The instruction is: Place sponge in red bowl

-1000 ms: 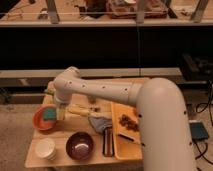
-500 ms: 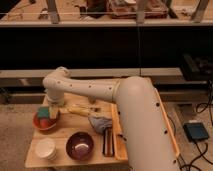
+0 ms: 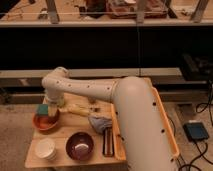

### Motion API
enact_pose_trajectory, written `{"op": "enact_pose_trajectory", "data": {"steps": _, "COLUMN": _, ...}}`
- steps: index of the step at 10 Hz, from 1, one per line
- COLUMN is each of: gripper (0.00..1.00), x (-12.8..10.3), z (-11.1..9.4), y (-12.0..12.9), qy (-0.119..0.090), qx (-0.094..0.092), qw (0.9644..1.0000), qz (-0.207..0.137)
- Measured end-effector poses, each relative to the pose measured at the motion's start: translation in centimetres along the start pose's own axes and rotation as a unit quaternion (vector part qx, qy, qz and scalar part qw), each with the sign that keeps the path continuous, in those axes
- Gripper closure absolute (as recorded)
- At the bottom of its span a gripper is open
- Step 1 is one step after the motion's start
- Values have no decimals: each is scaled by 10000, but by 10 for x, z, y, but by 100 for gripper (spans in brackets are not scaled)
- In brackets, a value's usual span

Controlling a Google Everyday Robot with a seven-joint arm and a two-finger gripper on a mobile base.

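The dark teal sponge [image 3: 42, 110] is at the back part of the orange-red bowl [image 3: 45, 123], which stands on the left end of the wooden table [image 3: 65, 134]. I cannot tell if the sponge rests in the bowl or hangs just over it. My gripper [image 3: 50, 106] is at the end of the white arm [image 3: 85, 90], right beside the sponge and over the bowl's rear rim.
A dark purple bowl [image 3: 80, 145] and a white cup [image 3: 45, 149] stand at the table's front. A pale yellow elongated object [image 3: 76, 109] and a grey-blue cloth [image 3: 99, 123] lie in the middle. An orange tray [image 3: 116, 142] borders the right.
The gripper has shifted a little at the red bowl and opened. The sponge now sits a little higher against the bowl.
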State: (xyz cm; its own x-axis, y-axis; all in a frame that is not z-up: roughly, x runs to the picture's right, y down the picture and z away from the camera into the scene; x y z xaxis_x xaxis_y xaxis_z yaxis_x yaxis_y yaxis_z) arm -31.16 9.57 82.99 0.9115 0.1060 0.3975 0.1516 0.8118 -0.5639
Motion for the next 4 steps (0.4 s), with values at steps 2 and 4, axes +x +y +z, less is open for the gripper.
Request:
{"op": "enact_pose_trajectory", "data": {"steps": 2, "gripper": 20, "x": 2, "z": -5, "y": -1, "qy": -47, "qx": 23, "qw": 10000, "qz": 56}}
{"op": "enact_pose_trajectory", "data": {"steps": 4, "gripper": 20, "x": 0, "z": -4, "y": 0, "qy": -47, "qx": 16, "qw": 10000, "qz": 43}}
